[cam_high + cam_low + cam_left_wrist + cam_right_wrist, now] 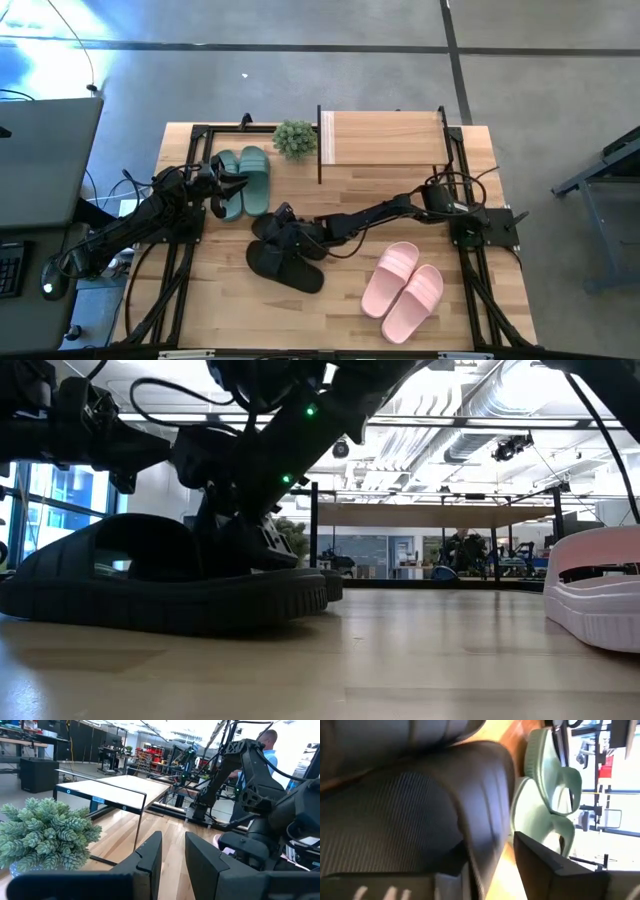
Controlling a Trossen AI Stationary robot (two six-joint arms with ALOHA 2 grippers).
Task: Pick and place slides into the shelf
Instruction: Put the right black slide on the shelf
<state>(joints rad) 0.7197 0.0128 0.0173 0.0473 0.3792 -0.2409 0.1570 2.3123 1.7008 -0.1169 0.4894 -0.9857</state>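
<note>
On the table's [340, 300] left side, the left gripper [222, 187] hovers over the teal pair [245, 180], fingers slightly apart and holding nothing. At centre, the right arm reaches across low, its gripper [283, 226] down on the black pair [285, 255], one finger under a strap; whether the jaws have clamped I cannot tell. To the right lies the pink pair [403, 291]. At the far edge the shelf [382, 138] is bare, so by my reading all six slides are left to place.

Small green potted plant [294, 138] on wooden table [350, 310]
</note>
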